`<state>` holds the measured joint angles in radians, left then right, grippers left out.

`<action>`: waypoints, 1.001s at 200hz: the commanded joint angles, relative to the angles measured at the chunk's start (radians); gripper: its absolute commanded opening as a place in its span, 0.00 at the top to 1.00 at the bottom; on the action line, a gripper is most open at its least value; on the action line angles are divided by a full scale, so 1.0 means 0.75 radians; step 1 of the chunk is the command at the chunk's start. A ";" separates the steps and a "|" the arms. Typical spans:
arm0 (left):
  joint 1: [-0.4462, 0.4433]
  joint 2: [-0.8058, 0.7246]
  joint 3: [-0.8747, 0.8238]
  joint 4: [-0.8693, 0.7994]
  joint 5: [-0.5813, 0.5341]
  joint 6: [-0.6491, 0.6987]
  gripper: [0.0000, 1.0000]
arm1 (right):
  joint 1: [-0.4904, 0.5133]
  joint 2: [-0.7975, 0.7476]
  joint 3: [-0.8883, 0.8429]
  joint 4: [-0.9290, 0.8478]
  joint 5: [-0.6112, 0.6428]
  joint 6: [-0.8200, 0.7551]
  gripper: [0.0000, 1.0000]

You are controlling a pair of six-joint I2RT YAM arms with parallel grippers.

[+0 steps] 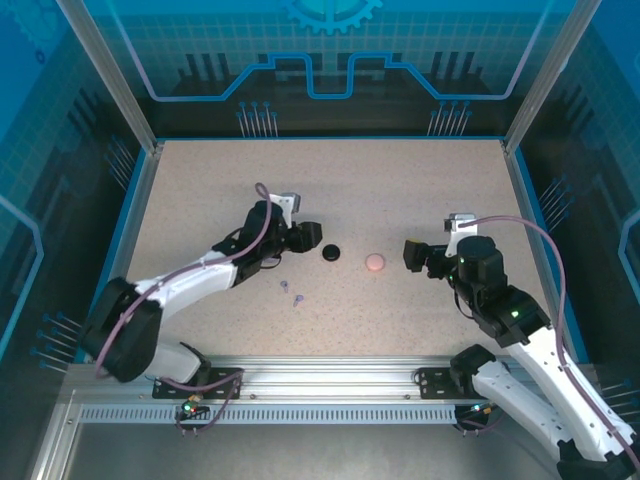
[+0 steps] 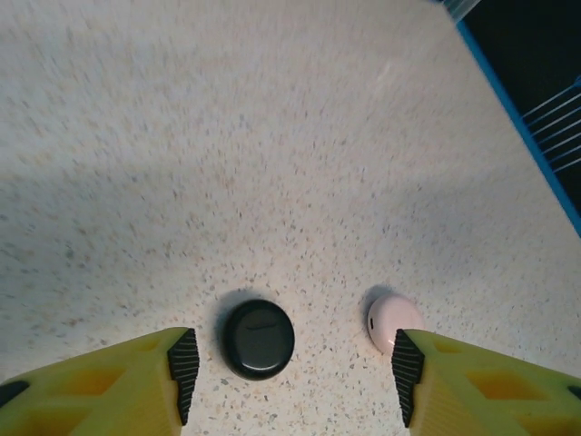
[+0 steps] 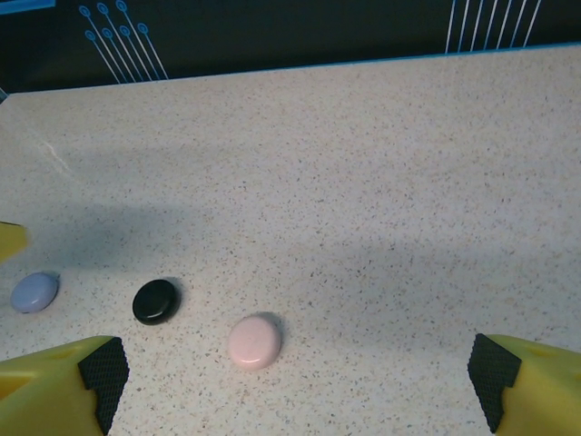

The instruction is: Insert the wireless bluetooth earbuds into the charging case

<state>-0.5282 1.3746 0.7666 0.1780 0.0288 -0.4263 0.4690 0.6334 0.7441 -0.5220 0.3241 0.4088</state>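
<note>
two tiny lilac earbuds (image 1: 283, 285) loose on the speckled table (image 1: 420, 180), just beside the left arm (image 1: 190, 280); round black case (image 2: 259, 339) and pink case (image 2: 390, 320) closed, ahead of the left gripper (image 2: 295, 374), jaws spread, empty; right gripper (image 3: 300, 377) jaws spread wide, empty

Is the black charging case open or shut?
Shut. The black charging case is one smooth closed disc, no lid raised, no wells showing.
</note>
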 commanded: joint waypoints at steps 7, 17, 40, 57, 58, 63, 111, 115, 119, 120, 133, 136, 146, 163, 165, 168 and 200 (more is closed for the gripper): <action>0.007 -0.205 -0.119 0.091 -0.168 0.106 0.32 | -0.055 0.025 -0.087 0.143 -0.169 0.027 0.00; 0.007 -0.289 -0.145 0.078 -0.213 0.149 0.29 | -0.059 0.043 -0.118 0.182 -0.214 0.024 0.00; 0.009 -0.461 -0.182 0.003 -0.299 0.279 0.23 | -0.062 0.141 -0.142 0.229 -0.305 0.008 0.00; 0.009 -0.579 -0.211 -0.033 -0.353 0.348 0.18 | -0.059 0.269 -0.102 0.208 -0.361 -0.015 0.00; 0.010 -0.585 -0.214 -0.035 -0.356 0.352 0.18 | -0.059 0.277 -0.097 0.204 -0.363 -0.015 0.00; 0.013 -0.620 -0.222 -0.044 -0.369 0.367 0.16 | -0.057 0.323 -0.075 0.190 -0.374 -0.020 0.00; 0.016 -0.875 -0.235 -0.161 -0.425 0.443 0.01 | 0.092 0.729 0.163 0.101 -0.308 -0.145 0.00; 0.017 -0.891 -0.230 -0.172 -0.424 0.444 0.01 | 0.111 0.765 0.173 0.096 -0.296 -0.157 0.00; 0.017 -0.906 -0.227 -0.184 -0.423 0.445 0.01 | 0.131 0.799 0.223 0.087 -0.284 -0.170 0.00; 0.018 -0.910 -0.226 -0.187 -0.423 0.444 0.01 | 0.134 0.808 0.230 0.086 -0.282 -0.173 0.00; 0.017 -0.956 -0.213 -0.218 -0.419 0.446 0.01 | 0.185 0.917 0.315 0.067 -0.274 -0.215 0.02; 0.018 -0.966 -0.210 -0.226 -0.417 0.446 0.01 | 0.190 0.945 0.338 0.060 -0.277 -0.224 0.03; 0.019 -0.998 -0.201 -0.247 -0.415 0.445 0.01 | 0.220 1.032 0.404 0.048 -0.284 -0.254 0.05; 0.017 -1.048 -0.186 -0.278 -0.410 0.438 0.01 | 0.265 1.183 0.542 0.009 -0.304 -0.318 0.11; 0.017 -1.054 -0.184 -0.284 -0.408 0.438 0.01 | 0.272 1.203 0.556 0.005 -0.306 -0.328 0.11; 0.018 -1.063 -0.181 -0.289 -0.406 0.438 0.01 | 0.282 1.229 0.581 -0.003 -0.306 -0.340 0.12; 0.018 -1.120 -0.145 -0.341 -0.407 0.435 0.01 | 0.377 1.493 0.850 -0.072 -0.341 -0.533 0.13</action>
<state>-0.5243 0.5663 0.6067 -0.0319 -0.2588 -0.1204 0.7033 1.6474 1.2587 -0.5072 0.0963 0.1551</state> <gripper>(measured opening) 0.986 0.868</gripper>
